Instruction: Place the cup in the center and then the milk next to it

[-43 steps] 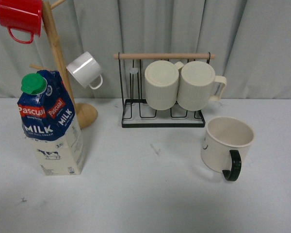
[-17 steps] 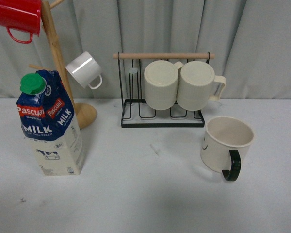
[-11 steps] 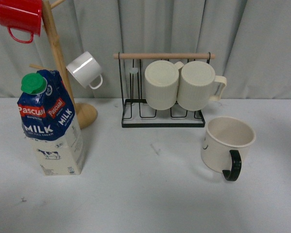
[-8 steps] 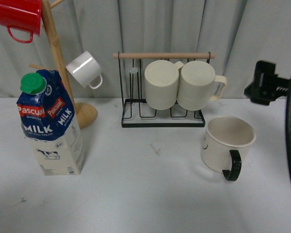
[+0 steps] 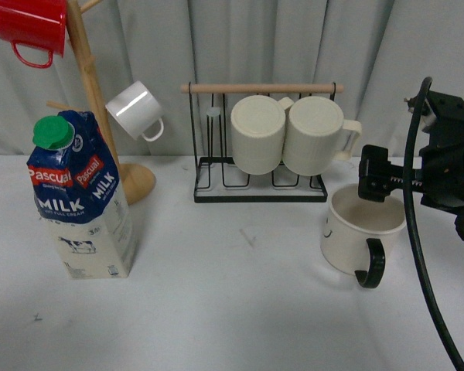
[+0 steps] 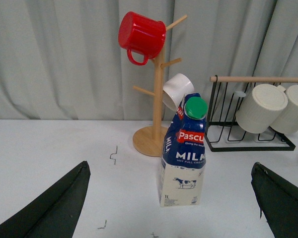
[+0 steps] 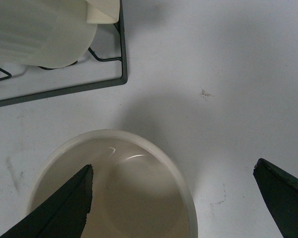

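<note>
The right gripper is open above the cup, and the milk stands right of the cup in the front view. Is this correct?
Not fully. The front view shows the milk standing left of the cup, not right of it. The right gripper is indeed open above the cup, as the right wrist view shows.

milk [image 5: 82, 198] carton reads "pascual", "milk".

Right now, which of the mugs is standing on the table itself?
The cream cup with the black handle; the red mug and small white mug hang on the wooden tree, the ribbed mugs on the rack.
</note>
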